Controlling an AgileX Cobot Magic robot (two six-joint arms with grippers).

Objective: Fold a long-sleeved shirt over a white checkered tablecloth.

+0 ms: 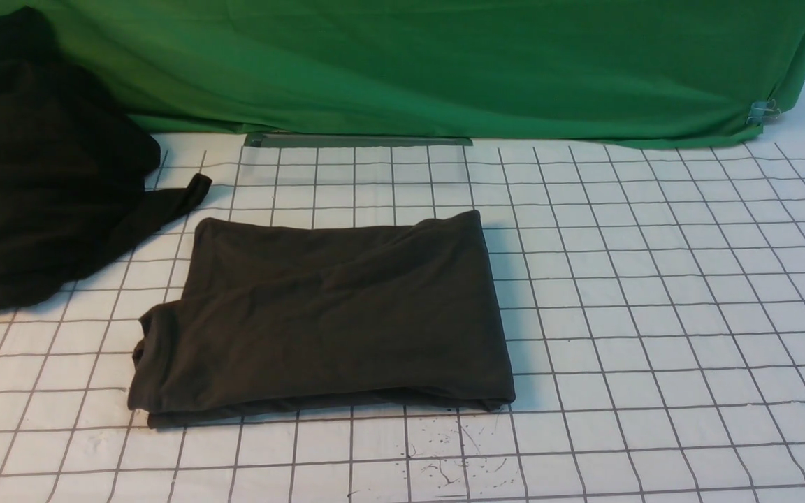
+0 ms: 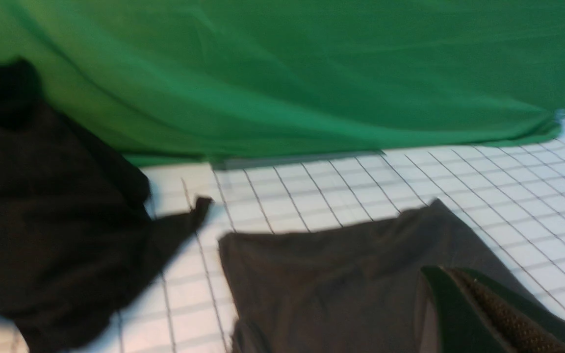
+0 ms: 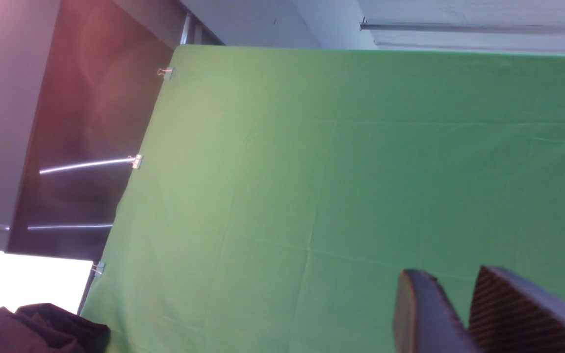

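Observation:
The long-sleeved shirt (image 1: pixel 325 314) lies folded into a dark brown-black rectangle on the white checkered tablecloth (image 1: pixel 654 314), a little left of centre. No logo or label shows on it. Neither arm appears in the front view. In the left wrist view the shirt (image 2: pixel 336 284) lies below my left gripper (image 2: pixel 439 268), whose fingers are pressed together with nothing between them, above the shirt's right part. My right gripper (image 3: pixel 447 274) is raised and faces the green fabric (image 3: pixel 361 171), its fingers apart and empty.
A blacker lumpy mass of cloth (image 1: pixel 39 175) is piled at the far left, one strip reaching toward the shirt. Plain green fabric (image 1: pixel 444 63) hangs along the back edge, held by a clip (image 1: pixel 762 110) at the right. A grey strip (image 1: pixel 357 140) lies at its foot.

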